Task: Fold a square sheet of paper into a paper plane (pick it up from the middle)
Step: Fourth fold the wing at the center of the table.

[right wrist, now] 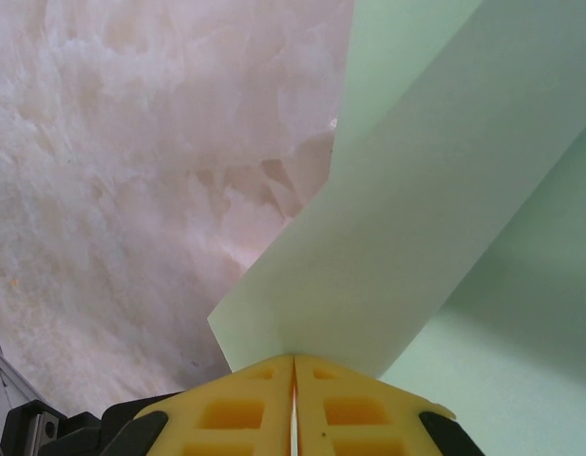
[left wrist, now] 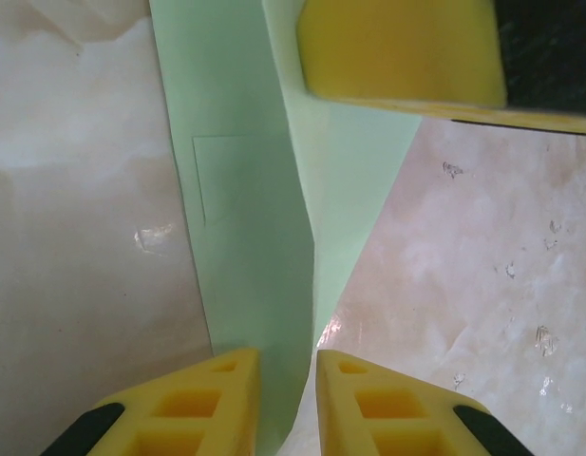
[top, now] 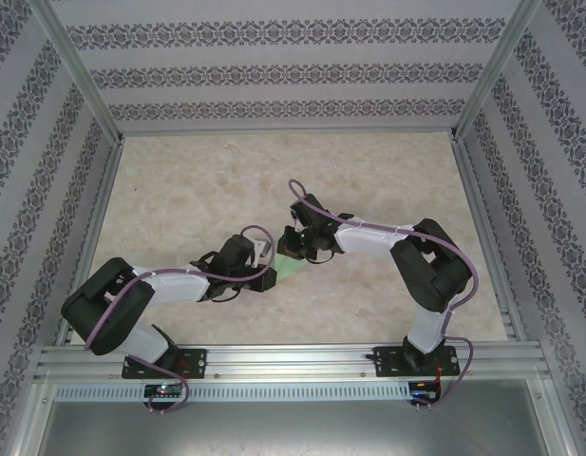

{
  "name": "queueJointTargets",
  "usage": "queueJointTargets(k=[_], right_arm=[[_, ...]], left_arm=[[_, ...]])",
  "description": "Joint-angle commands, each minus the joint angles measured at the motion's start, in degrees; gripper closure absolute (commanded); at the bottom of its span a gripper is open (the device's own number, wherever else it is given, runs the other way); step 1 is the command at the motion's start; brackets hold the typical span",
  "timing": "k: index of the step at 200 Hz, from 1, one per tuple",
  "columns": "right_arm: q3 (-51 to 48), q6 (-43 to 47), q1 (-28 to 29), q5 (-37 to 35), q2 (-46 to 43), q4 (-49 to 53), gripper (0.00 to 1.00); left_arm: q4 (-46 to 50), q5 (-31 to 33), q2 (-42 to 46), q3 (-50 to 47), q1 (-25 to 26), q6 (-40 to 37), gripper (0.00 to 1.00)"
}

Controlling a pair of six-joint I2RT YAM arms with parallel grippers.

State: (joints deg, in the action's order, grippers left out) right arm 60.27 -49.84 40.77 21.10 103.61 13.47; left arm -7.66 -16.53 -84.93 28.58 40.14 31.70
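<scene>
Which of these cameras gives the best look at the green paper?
The left wrist view: the green paper shows its long folded shape, with crease and edges plain. The right wrist view shows a raised flap pinched in the right gripper. The top view shows a small, distant green patch.

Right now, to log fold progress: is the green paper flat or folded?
Folded. The green paper shows a lengthwise crease with overlapping layers, and the right claw pinches a flap raised off the layer beneath.
</scene>
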Motion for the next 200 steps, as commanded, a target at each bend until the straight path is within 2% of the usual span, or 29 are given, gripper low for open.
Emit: queueJointTargets(k=[1,102,163,200], right_arm=[[1.9,-0.3,0.3,-0.3,-0.1,0.6,0.91],[2.3,-0.3,0.5,-0.4,-0.3,1.2,0.90],[2.2,-0.1,0.6,-0.4,-0.3,1.3,0.90],[2.3,0.1,0.4,-0.9,-0.1,1.9,0.90]], left_arm=[[-1.6,0.7,0.1,1.1,0.1,-1.4,0.76],[-1.5,1.4,-1.7,1.8,0.1,-2.3,0.77],[0.0,3.4,-1.6,2.0,0.1,-2.8,0.87],[-0.7,1.2,-2.1,2.7,0.1,-2.8,0.99]])
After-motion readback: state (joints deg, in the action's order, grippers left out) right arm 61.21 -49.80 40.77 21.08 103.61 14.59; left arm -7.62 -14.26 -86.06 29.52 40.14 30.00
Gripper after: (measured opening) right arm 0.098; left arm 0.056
